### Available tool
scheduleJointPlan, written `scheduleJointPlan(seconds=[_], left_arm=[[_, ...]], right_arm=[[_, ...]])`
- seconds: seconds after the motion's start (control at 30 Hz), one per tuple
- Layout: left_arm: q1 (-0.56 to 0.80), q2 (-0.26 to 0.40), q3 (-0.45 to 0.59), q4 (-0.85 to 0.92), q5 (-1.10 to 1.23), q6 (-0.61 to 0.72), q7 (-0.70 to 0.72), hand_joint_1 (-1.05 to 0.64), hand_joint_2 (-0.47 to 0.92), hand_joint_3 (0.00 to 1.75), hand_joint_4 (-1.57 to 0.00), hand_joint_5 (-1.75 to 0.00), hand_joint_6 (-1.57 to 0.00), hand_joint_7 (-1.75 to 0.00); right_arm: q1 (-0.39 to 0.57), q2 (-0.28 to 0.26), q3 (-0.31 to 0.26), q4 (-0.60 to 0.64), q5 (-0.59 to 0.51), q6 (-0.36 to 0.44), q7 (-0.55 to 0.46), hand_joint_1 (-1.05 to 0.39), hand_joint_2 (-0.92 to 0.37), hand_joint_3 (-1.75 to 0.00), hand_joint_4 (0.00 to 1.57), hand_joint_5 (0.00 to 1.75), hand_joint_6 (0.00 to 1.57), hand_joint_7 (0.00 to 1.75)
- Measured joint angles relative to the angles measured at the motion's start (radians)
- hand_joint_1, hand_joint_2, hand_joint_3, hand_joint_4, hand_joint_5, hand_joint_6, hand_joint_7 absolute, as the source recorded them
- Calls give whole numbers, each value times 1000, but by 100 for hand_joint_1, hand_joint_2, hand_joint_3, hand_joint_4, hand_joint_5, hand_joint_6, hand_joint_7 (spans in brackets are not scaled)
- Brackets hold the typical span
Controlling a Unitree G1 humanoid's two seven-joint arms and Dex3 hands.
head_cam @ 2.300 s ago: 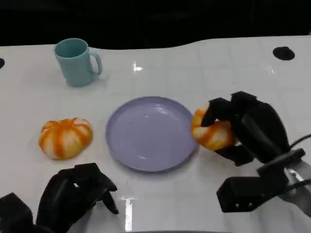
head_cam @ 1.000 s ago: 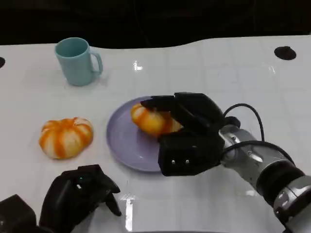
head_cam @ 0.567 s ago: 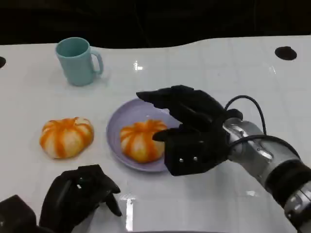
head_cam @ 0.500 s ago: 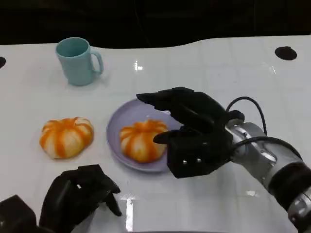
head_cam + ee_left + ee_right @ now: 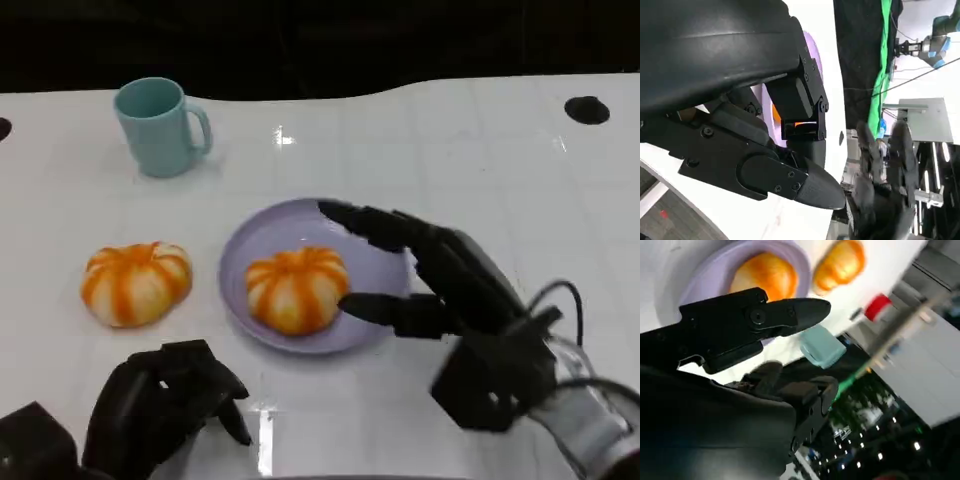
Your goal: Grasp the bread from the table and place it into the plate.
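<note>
A: So, starting at the left, what?

B: Far back, a teal mug [image 5: 158, 125], upright, handle turned rightward. Nearer, a spare orange-and-white striped bun [image 5: 135, 283] lying on the white table [image 5: 470, 160], well apart from the mug. Closer still, the left hand [image 5: 165, 405], curled in on nothing, down by the near edge.

A: And in the middle?

B: A lilac plate [image 5: 232, 262], with the bread [image 5: 297, 288] sitting inside, toward the left half, dome up. Looks placed already.

A: Then the right side?

B: Just beside the bread, the right hand [image 5: 440, 300]: spread wide over the plate's right rim, gripping nothing. Lower fingertip very near the bread; touching or not, hard to say. Far right at the back, a dark round hole [image 5: 585, 109] in the tabletop.

A: How to handle that bread, if need be?

B: Probably light and soft, so easily squashed or dented. Glossy on top, maybe a little slick. Best taken from above, across the widest part of the dome, with opposing sides cradled rather than pinched, and with gentle pressure only. Unlikely to break, but likely to roll or slide off the plate if nudged from the side.

A: Any brand, label or writing?

B: None legible. Plain mug, plain plate, bare tabletop.
</note>
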Motion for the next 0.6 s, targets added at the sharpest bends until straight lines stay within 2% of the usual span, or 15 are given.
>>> scheduleJointPlan(seconds=[0.13, 0.2, 0.23, 0.27, 0.33, 0.37, 0.4, 0.5, 0.6], left_arm=[[-5, -1, -1, 5, 0, -8, 0, -95, 92, 7, -117, -117, -121, -74], [-5, -1, -2, 5, 3, -7, 4, -95, 92, 7, -117, -117, -121, -75], [-6, -1, -2, 4, 5, -6, 7, -95, 92, 7, -117, -117, -121, -75], [-6, -1, -3, 4, 5, -6, 7, -95, 92, 6, -117, -117, -120, -75], [-6, -1, -3, 4, 6, -5, 7, -95, 92, 6, -117, -117, -120, -75], [-5, -1, -3, 4, 6, -5, 8, -95, 92, 6, -116, -117, -120, -74], [-6, -1, -3, 4, 6, -5, 8, -95, 92, 6, -116, -117, -120, -74], [-6, -1, -3, 4, 6, -5, 8, -95, 92, 6, -116, -117, -120, -75], [-6, -1, -3, 3, 6, -4, 8, -95, 92, 6, -116, -117, -120, -75]], right_arm=[[69, 5, -35, -11, 94, -116, 19, -31, -92, -31, 62, 122, 82, 47], [99, 7, -49, -16, 159, -158, 50, -29, -92, -35, 66, 134, 79, 70], [113, 9, -54, -18, 187, -176, 67, -26, -89, -41, 67, 139, 78, 81], [128, 11, -61, -21, 210, -193, 83, -23, -79, -60, 69, 142, 77, 93], [156, 12, -75, -27, 233, -222, 105, -19, -66, -86, 71, 145, 79, 104], [169, 11, -81, -31, 238, -236, 112, -18, -57, -105, 75, 141, 83, 110], [181, 11, -84, -35, 247, -246, 121, -17, -52, -115, 77, 140, 85, 112], [224, 7, -102, -56, 270, -262, 152, -17, -43, -134, 80, 142, 86, 119], [273, -5, -120, -93, 303, -265, 186, -15, -39, -139, 81, 146, 85, 124]])
